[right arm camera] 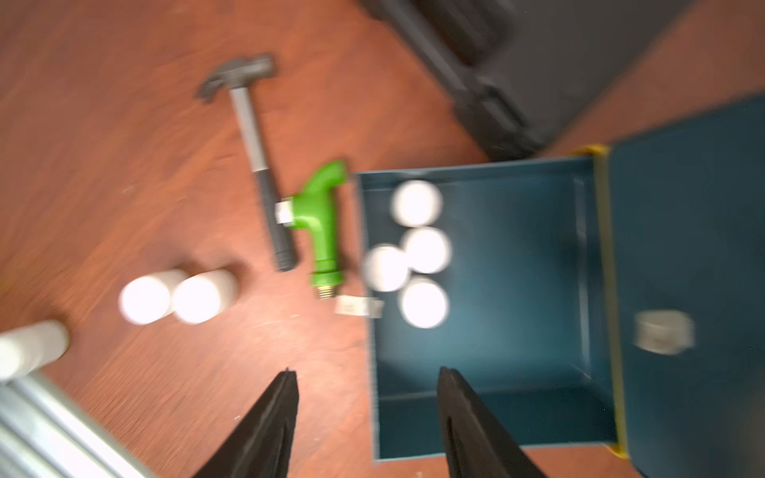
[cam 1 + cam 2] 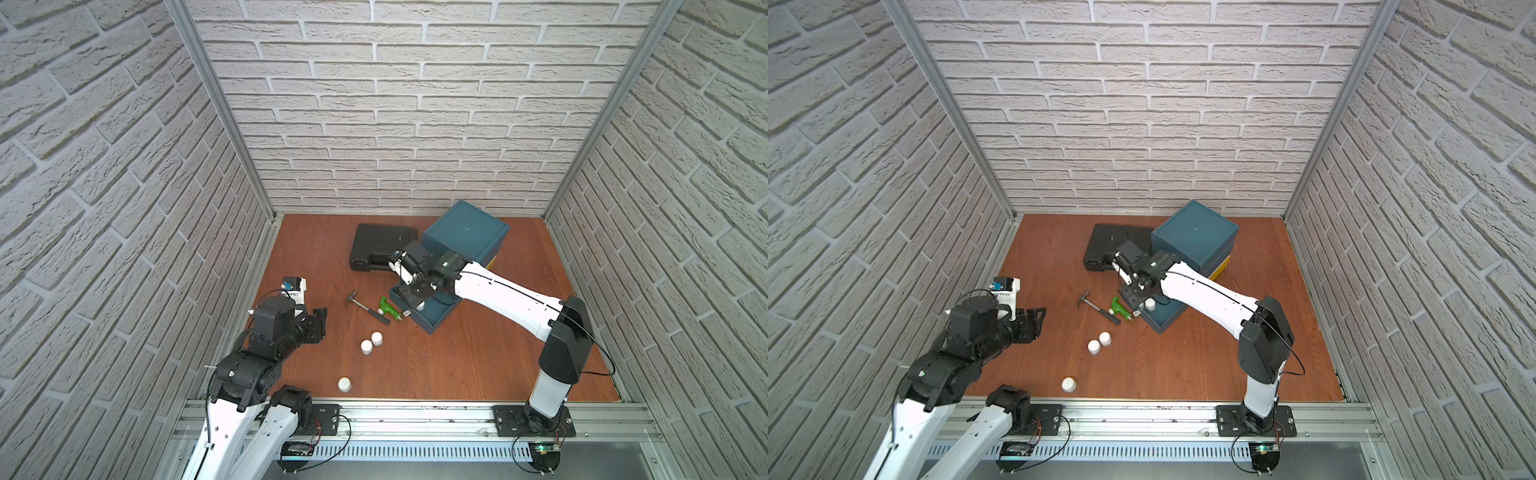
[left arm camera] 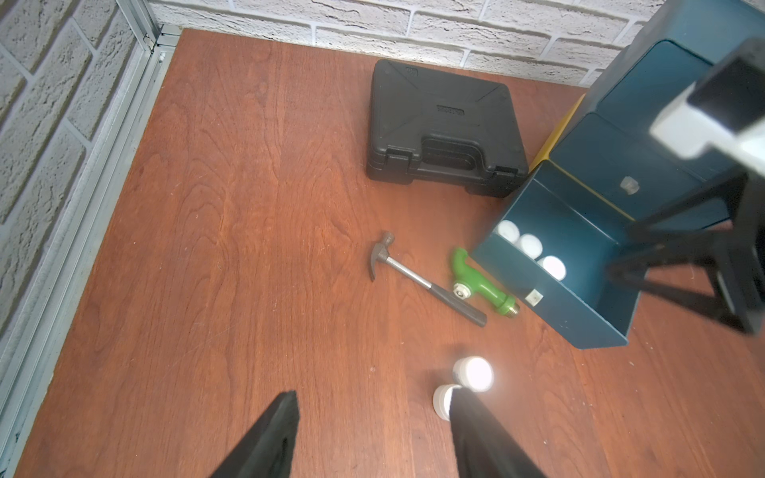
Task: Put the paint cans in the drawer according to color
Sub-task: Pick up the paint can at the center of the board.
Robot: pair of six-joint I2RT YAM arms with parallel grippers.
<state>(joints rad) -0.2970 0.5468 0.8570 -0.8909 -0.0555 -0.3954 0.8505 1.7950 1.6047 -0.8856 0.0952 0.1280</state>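
At the back of the worktop [image 2: 478, 365] stands a cabinet [image 2: 465, 232], with a case [image 2: 380, 245] just to its left. The drawer [image 3: 579, 314] is pulled out toward the front; paint cans [image 1: 426, 250] sit inside, by the wall next to the green tap [image 2: 389, 308]. A hammer [image 2: 369, 309] lies just left of that tap. Nearer the front stand two more cans [image 2: 367, 346], touching, and a single can [image 2: 344, 384] stands near the front edge.
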